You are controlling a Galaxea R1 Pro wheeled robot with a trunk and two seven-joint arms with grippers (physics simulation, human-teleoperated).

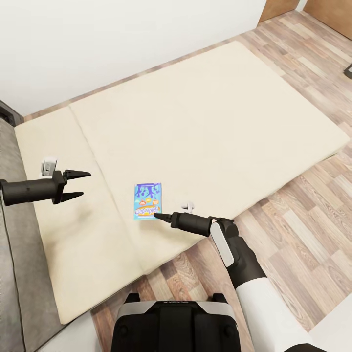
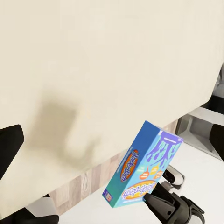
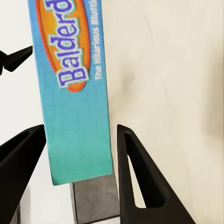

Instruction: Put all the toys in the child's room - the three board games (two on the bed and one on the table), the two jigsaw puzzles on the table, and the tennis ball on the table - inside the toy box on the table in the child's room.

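A blue board game box [image 1: 147, 200] with "Balderdash" lettering sits over the near part of the cream bed [image 1: 210, 112]. My right gripper [image 1: 161, 216] is shut on the box's near end. In the right wrist view the box [image 3: 74, 88] stands between the two black fingers [image 3: 137, 172], which press its sides. The left wrist view shows the box [image 2: 144, 168] tilted and raised off the mattress, with the right gripper [image 2: 161, 200] holding it from below. My left gripper [image 1: 83, 185] hovers open over the bed's left part, well apart from the box, with nothing between its fingers.
A small white part is mounted on my left wrist, and another [image 1: 187, 206] on my right wrist. Wooden floor [image 1: 303, 195] runs along the bed's near and right sides. A white wall [image 1: 98, 39] stands behind the bed, and a grey surface [image 1: 12, 234] borders it on the left.
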